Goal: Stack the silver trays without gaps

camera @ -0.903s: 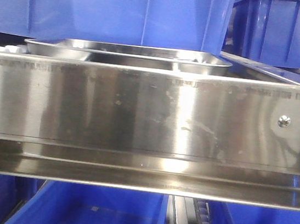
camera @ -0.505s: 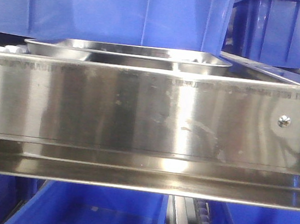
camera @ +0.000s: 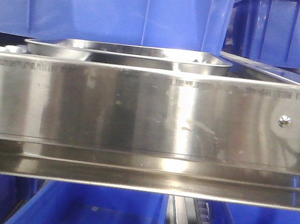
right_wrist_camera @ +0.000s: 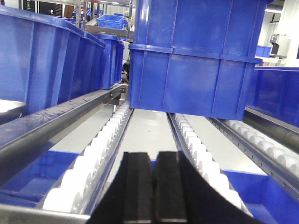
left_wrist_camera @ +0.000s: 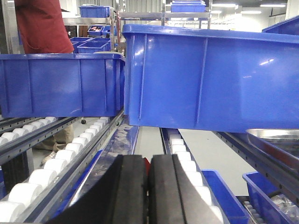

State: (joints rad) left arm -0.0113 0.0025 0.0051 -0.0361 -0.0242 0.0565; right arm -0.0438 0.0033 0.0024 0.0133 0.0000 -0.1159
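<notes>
Pre-grasp step, by my read; left gripper (left_wrist_camera: 148,186) pads together, empty; right gripper (right_wrist_camera: 155,186) likewise; silver trays (camera: 127,54) behind shelf rail (camera: 139,110) (nesting unclear); next: open fingers, reach tray rim.

readable text: none | broad flat shiny steel shelf rail (camera: 149,117): faint row of stamped marks along its top edge, too blurred to read | labels, numbers: none legible

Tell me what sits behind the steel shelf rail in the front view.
Behind the shelf rail, the silver trays show only rims and upper sides, a blue bin beyond them. The rail hides their bottoms and whatever they rest on.
</notes>
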